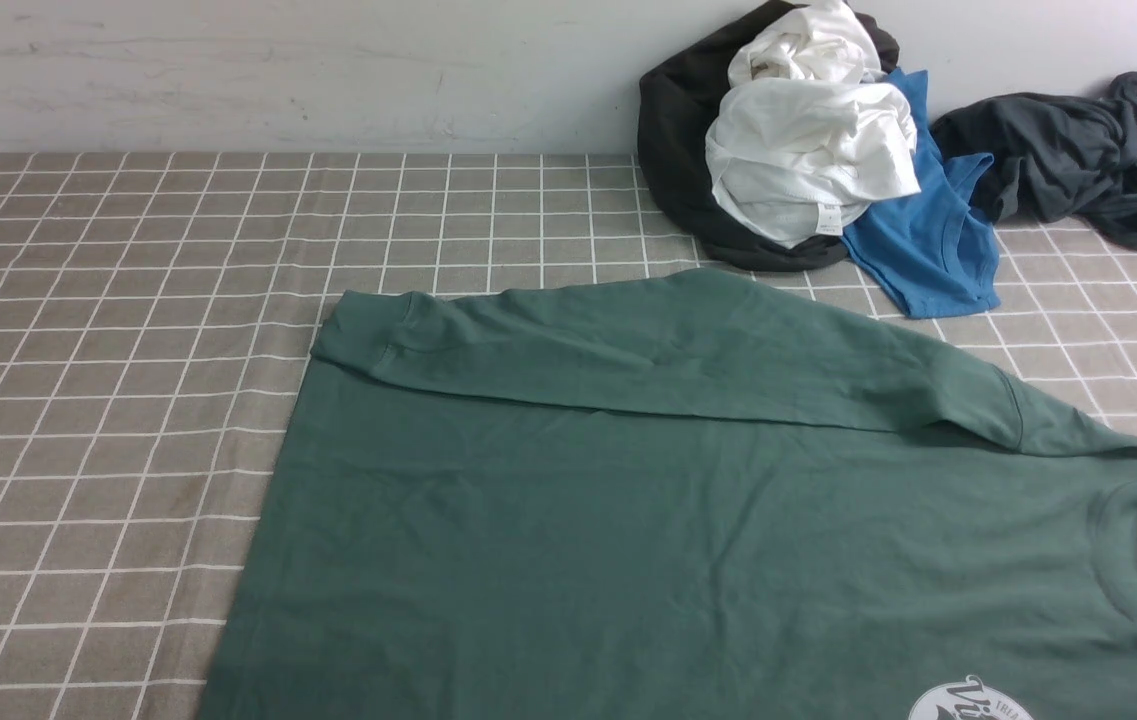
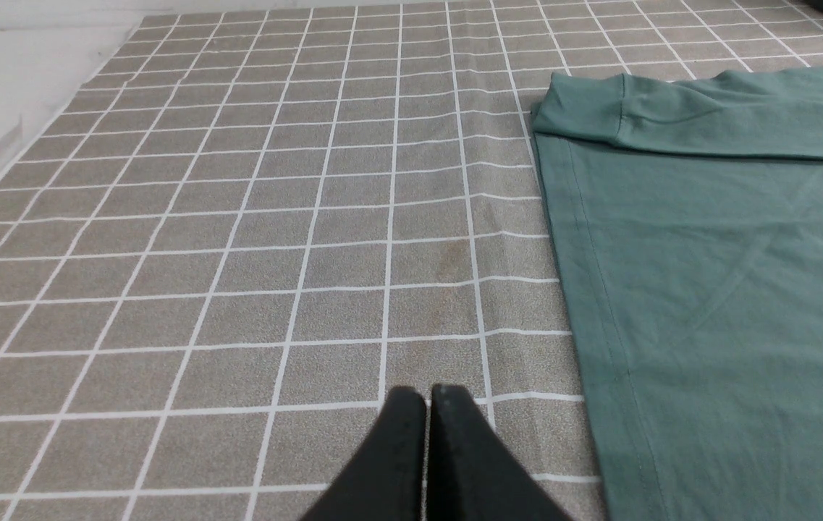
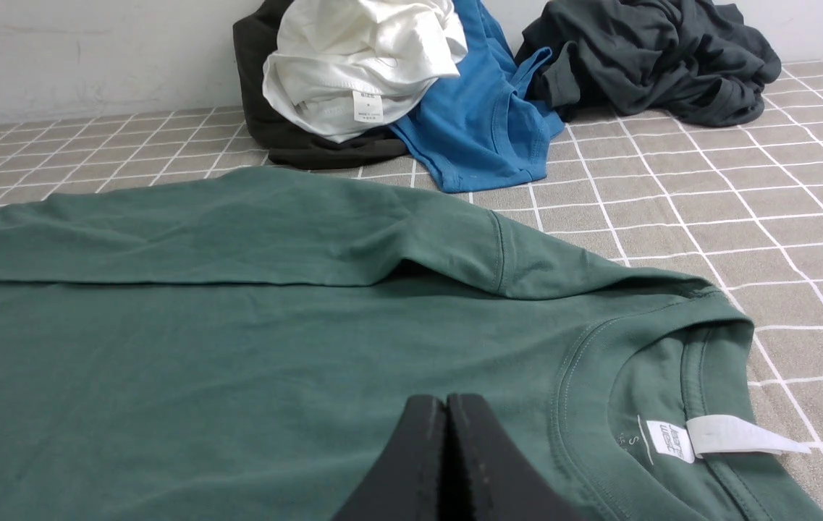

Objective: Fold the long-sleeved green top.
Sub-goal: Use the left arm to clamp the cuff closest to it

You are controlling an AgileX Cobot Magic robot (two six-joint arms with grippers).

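Nearest, the left gripper [image 2: 425, 394] has its two black fingers pressed together with nothing between them, their tips over the bare checked tablecloth [image 2: 237, 253]. The hem [image 2: 585, 289] of the green long-sleeved top [image 1: 688, 520] lies just beside them, toward the robot's right. The right gripper [image 3: 446, 401] is likewise closed and empty, but its tips sit over the top's chest, with the ribbed collar [image 3: 585, 362] and white neck tag [image 3: 744, 436] just beyond and to one side; they are held clear above the fabric. The top lies flat and face up, its long axis running across the robot's front: hem toward the left fingers, collar toward the right fingers, and the round white logo [image 1: 968, 700] at the near edge. Beyond both pairs of fingers, the far sleeve [image 1: 648, 350] lies folded along the body's far edge, its cuff [image 2: 577, 108] ending at the hem corner ahead of the left fingers. My judgement is that the right arm is nearer the garment, while the left need only shift sideways to reach the hem. Farther off sit a white garment [image 1: 808, 150], a blue T-shirt [image 1: 928, 240] and a dark grey garment [image 1: 1078, 160], against the wall [image 1: 228, 70].
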